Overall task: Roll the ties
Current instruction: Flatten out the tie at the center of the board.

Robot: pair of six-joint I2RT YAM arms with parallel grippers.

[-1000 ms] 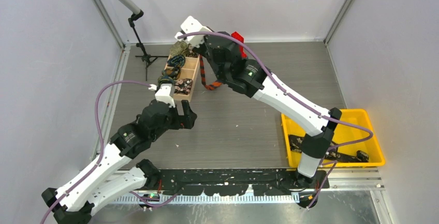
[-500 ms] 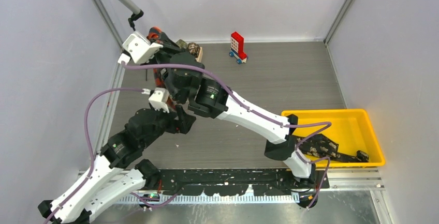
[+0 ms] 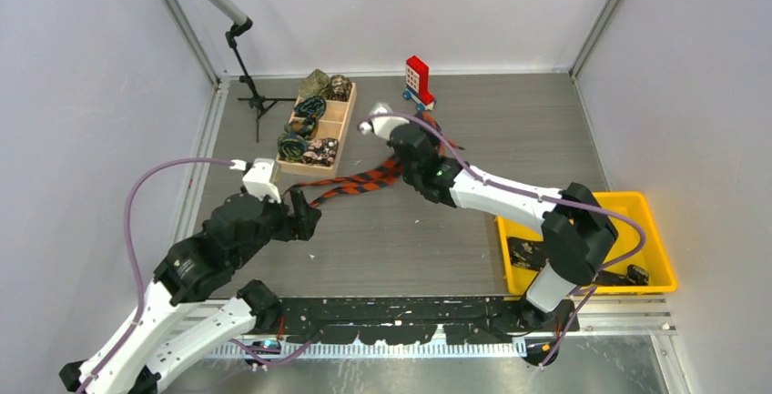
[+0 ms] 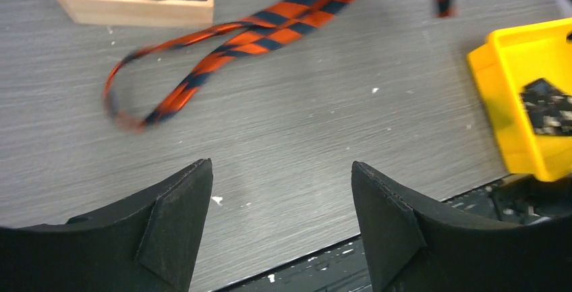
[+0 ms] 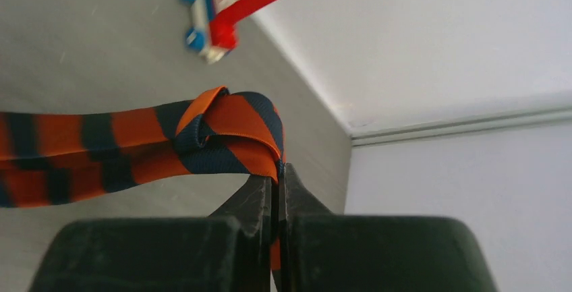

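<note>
Seen from above, a grey tabletop (image 3: 510, 139) has two robot arms bolted at its near edge. The right hand (image 5: 278, 170) is closed tightly on a folded end of the orange-and-black checked tie (image 3: 364, 180), holding it up near the far edge, just beside a red-and-white toy block (image 3: 419, 80). From there the tie trails left across the middle of the tabletop. It ends in a doubled loop near a wooden tray (image 3: 346, 121) of rolled ties at the far left.

The left hand (image 4: 280, 167) is open and empty, hovering over bare tabletop just nearer than that loop.

To roll well, the tie probably needs laying out flat, straight and untwisted first. The left hand could pin the loose end while the right keeps gentle tension.

Whether the pinched end is the wide or the narrow one cannot be told. The loop is blurred in the left wrist view. In a yellow bin (image 3: 651, 207) at the near right, dark ties are partly hidden by the right arm.
</note>
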